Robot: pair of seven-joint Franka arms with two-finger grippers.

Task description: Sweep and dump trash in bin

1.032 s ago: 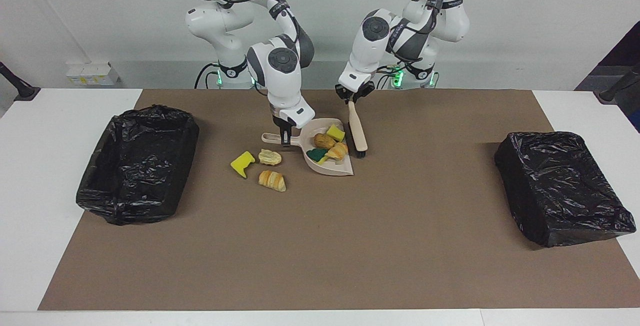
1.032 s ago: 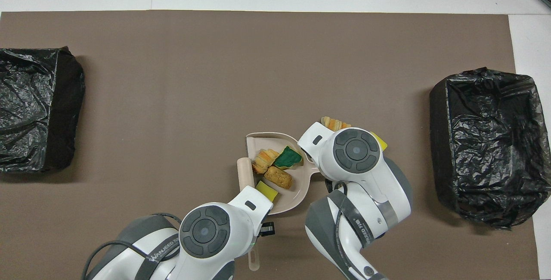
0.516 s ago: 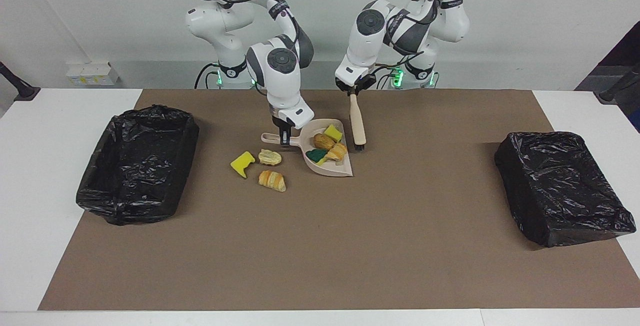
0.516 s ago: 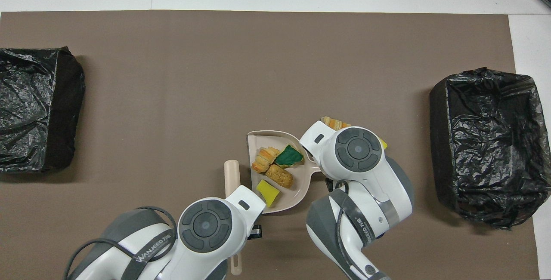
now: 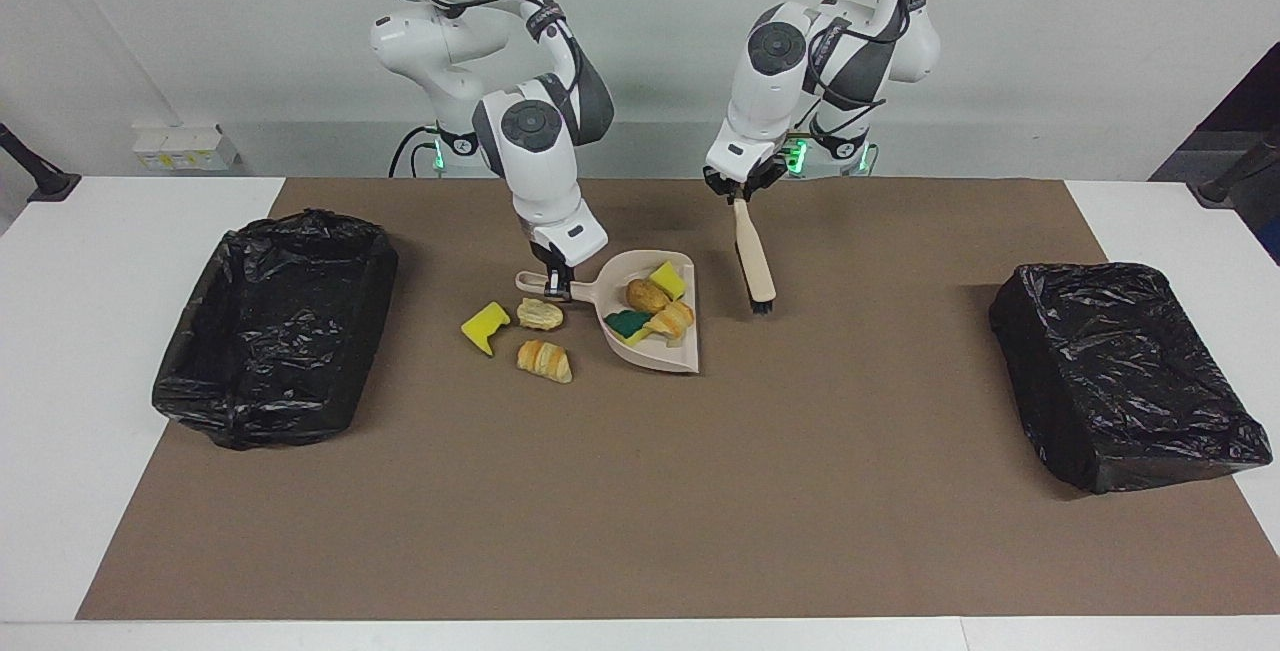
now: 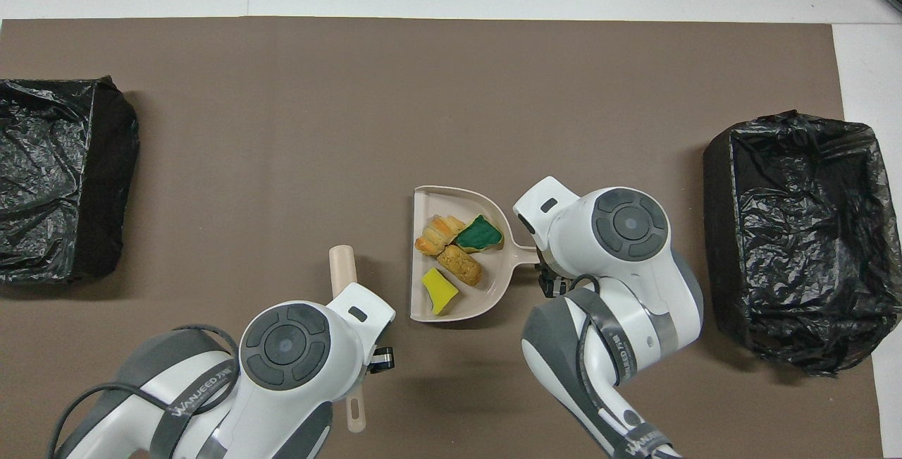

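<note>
Bins (image 5: 275, 326) flank dustpan (image 5: 655, 351), brush (image 5: 753, 266), scraps (image 5: 545, 359)

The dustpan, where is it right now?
In the facing view the dustpan sits mid-mat with four scraps in it, its handle held by the right gripper. Three loose scraps lie beside it toward the right arm's end.

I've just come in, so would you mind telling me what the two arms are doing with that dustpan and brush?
They are sweeping trash into a dustpan. The right gripper holds the pan's handle; four scraps already lie in it. The left gripper holds the brush by its handle, bristles down, beside the pan toward the left arm's end. Three scraps lie on the mat beside the pan's handle. Two black-lined bins, one at each end of the table, wait.
</note>
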